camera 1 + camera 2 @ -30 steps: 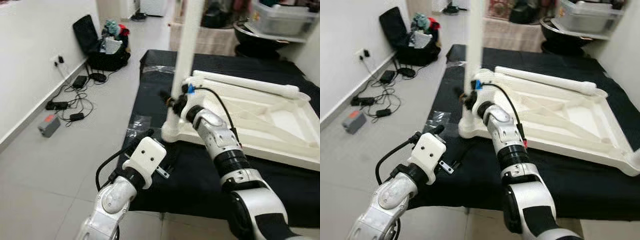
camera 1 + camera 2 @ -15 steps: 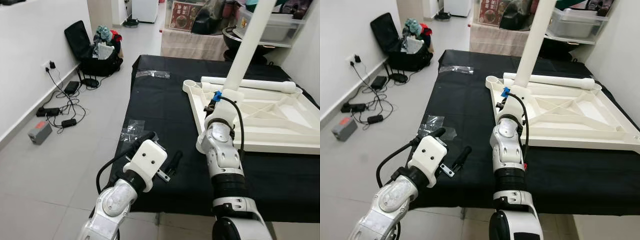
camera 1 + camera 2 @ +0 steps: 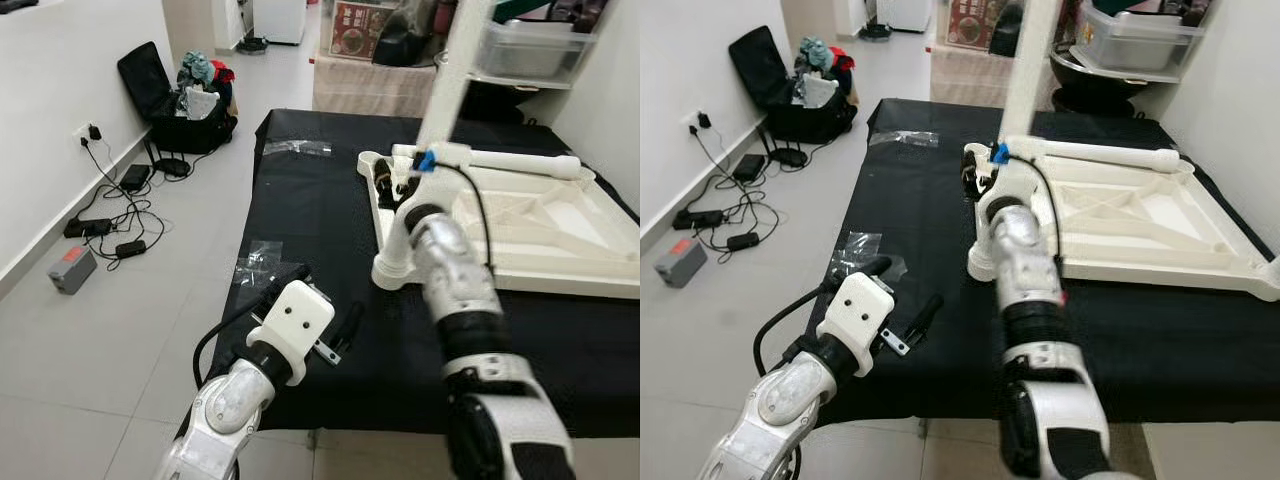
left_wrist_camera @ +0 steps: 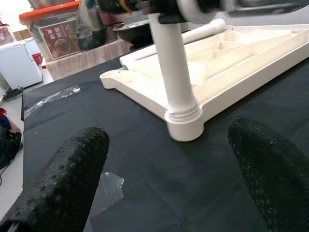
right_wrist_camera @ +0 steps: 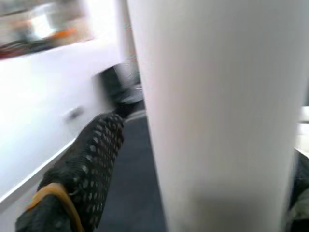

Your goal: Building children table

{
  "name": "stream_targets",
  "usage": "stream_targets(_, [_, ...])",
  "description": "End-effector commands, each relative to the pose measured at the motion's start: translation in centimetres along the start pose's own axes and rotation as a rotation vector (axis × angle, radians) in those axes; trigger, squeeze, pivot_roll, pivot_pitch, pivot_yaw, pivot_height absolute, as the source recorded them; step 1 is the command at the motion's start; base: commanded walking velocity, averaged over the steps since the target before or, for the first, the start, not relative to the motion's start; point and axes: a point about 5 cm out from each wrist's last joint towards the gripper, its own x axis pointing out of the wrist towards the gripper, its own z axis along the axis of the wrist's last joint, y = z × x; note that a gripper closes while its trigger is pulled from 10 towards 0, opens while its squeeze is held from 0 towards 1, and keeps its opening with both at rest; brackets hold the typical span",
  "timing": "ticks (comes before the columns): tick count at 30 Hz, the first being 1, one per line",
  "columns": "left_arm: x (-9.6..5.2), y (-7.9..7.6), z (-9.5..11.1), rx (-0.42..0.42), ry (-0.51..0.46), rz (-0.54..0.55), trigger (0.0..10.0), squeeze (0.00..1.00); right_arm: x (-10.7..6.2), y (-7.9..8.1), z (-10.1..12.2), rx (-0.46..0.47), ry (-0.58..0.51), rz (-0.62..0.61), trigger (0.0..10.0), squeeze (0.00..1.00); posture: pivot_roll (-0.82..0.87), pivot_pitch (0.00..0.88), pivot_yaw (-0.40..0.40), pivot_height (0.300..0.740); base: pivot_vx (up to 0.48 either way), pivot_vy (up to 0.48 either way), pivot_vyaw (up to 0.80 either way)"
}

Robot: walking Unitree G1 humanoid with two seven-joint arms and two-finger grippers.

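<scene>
A white table top [image 3: 560, 230] lies upside down on the black cloth [image 3: 310, 200]. A white table leg [image 3: 447, 90] stands in its near left corner socket [image 3: 392, 272], leaning slightly right. My right gripper [image 3: 973, 172] is open around this leg low down; in the right wrist view a black finger [image 5: 87, 164] lies beside the leg [image 5: 217, 111]. A second leg [image 3: 520, 160] lies along the top's far edge. My left gripper [image 4: 169, 140] hovers open over the cloth's near left part, with nothing between its fingers, short of the socket.
Clear plastic wrap [image 3: 258, 258] lies on the cloth near the left gripper, with more at the far end [image 3: 300, 148]. On the floor to the left are a black bag [image 3: 175, 90], cables [image 3: 110, 215] and a grey box [image 3: 72, 268]. Storage boxes [image 3: 525, 45] stand behind.
The head view has swung, so the whole scene sits differently. My right arm has moved and is now blurred; the leg stands less tilted. The left arm holds its pose.
</scene>
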Motion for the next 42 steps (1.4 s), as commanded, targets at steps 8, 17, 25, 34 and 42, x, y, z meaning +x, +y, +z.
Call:
stream_targets(8, [-0.1, 0.0, -0.2, 0.006, 0.010, -0.004, 10.0, 0.00, -2.6, 4.0, -3.7, 0.042, 0.159, 0.655, 10.0, 0.00, 0.12, 0.096, -0.081, 0.740, 0.000, 0.000, 0.00])
stream_targets(17, [-0.2, 0.0, -0.2, 0.005, 0.013, 0.000, 10.0, 0.00, -2.2, 6.0, -4.4, 0.068, 0.161, 0.780, 0.0, 0.00, 0.12, 0.097, -0.082, 0.740, 0.000, 0.000, 0.00])
stream_targets(25, [-0.2, 0.0, -0.3, 0.007, 0.014, 0.003, 10.0, 0.00, 0.0, 3.5, -4.3, -0.009, 0.166, 0.287, 0.0, 0.00, 0.11, 0.098, -0.082, 0.740, 0.000, 0.000, 0.00])
stream_targets(34, [0.0, 0.0, -0.3, 0.004, 0.010, -0.002, 10.0, 0.00, -1.7, -1.9, -4.7, -0.091, 0.213, -0.556, 0.0, 0.00, 0.11, 0.095, -0.078, 0.740, 0.000, 0.000, 0.00])
stream_targets(42, [0.0, 0.0, -0.2, 0.007, 0.010, 0.000, 10.0, 0.00, -3.4, -0.1, -5.2, -0.039, 0.158, -0.768, 0.0, 0.00, 0.12, 0.095, -0.079, 0.740, 0.000, 0.000, 0.00])
